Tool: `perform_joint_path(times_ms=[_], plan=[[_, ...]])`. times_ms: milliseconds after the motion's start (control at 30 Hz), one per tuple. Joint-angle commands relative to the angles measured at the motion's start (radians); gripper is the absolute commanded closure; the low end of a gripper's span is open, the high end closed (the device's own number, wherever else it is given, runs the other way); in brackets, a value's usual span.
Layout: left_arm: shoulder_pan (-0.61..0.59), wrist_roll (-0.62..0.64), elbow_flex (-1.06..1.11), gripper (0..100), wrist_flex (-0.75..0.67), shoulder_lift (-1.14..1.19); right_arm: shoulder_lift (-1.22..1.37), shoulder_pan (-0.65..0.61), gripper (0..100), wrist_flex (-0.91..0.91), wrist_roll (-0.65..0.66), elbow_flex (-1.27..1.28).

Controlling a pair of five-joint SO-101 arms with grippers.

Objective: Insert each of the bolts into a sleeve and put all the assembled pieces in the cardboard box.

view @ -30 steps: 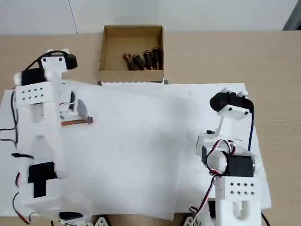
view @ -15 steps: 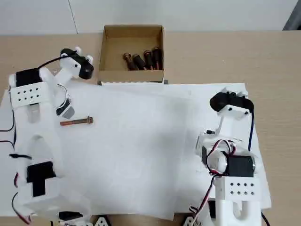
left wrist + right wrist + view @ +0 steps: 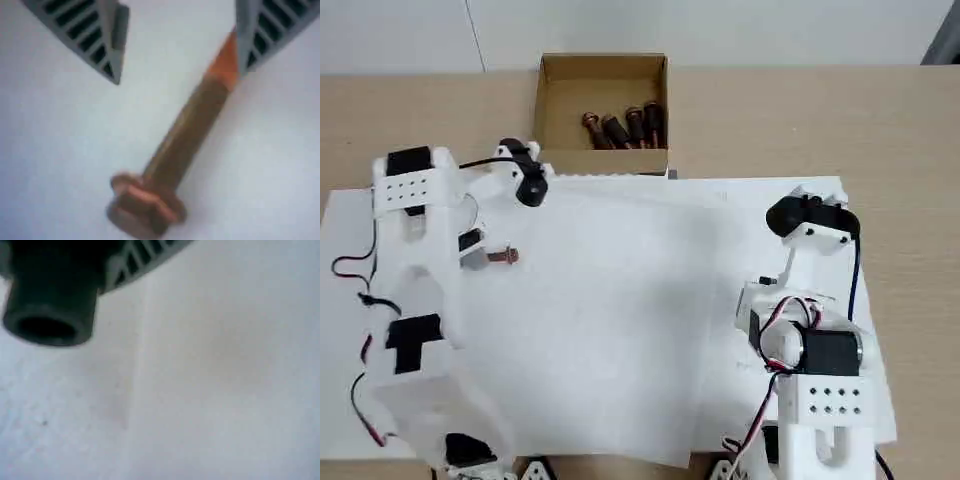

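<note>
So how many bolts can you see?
5. Four sleeved bolts lie in the cardboard box; one bare bolt lies on the paper by the open jaws of the left gripper.

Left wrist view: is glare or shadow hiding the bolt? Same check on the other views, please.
Left wrist view: bolt evenly lit, no glare, no hard shadow. Right wrist view: sleeve dark, its bore in shadow, a faint grey patch on the sheet beneath. High view: flat, even light, no glare on the sheet.
</note>
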Motion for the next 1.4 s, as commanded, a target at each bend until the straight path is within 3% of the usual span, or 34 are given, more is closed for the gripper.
perform_joint_path(times_ms=[0,633,900,1067,1367], plan=[[0.020,-0.009,-0.039,86,-0.068,0.006,-0.012,0.005,99.5,-0.022,0.000,-0.008],[0.057,-0.011,-0.249,86,-0.086,0.308,-0.015,0.005,99.5,-0.019,0.000,-0.008],[0.064,-0.011,-0.348,98,0.018,0.341,-0.016,0.004,99.5,-0.016,0.000,-0.015],[0.089,-0.011,-0.469,99,0.190,0.339,-0.018,0.002,99.5,-0.022,0.000,-0.021],[0.169,0.187,-0.513,99,0.215,0.155,-0.018,0.002,99.5,-0.004,0.002,-0.164]])
